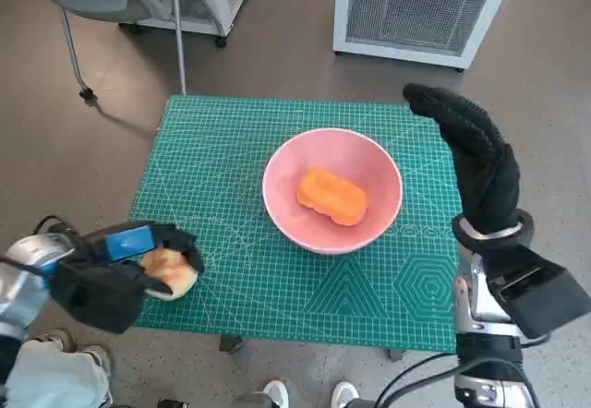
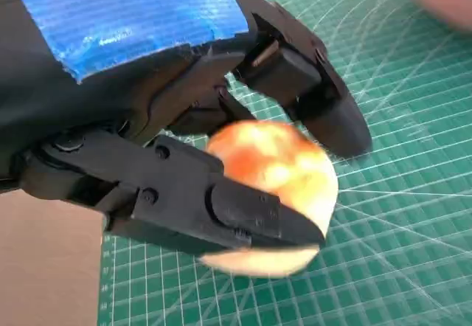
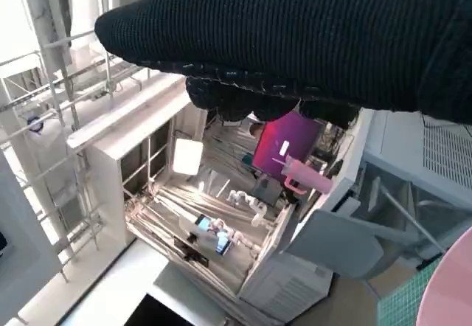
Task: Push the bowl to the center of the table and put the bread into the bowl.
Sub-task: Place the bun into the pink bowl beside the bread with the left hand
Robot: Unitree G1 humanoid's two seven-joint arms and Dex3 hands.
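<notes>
Bread (image 1: 169, 272) sits clamped in the left robot hand (image 1: 120, 274) at the counter's (image 1: 231, 150) near-left corner. Further right, a pink bowl (image 1: 332, 189) at the centre of the green mat holds an orange piece (image 1: 331, 196). The gloved right robot hand (image 1: 476, 154) is raised beside it, fingers extended, holding nothing.

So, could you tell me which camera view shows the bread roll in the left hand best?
The left wrist view: the bread roll shows large near the middle of the frame, gripped between the left hand's fingers. The head view shows it small at the mat's corner; the right wrist view misses it.
</notes>
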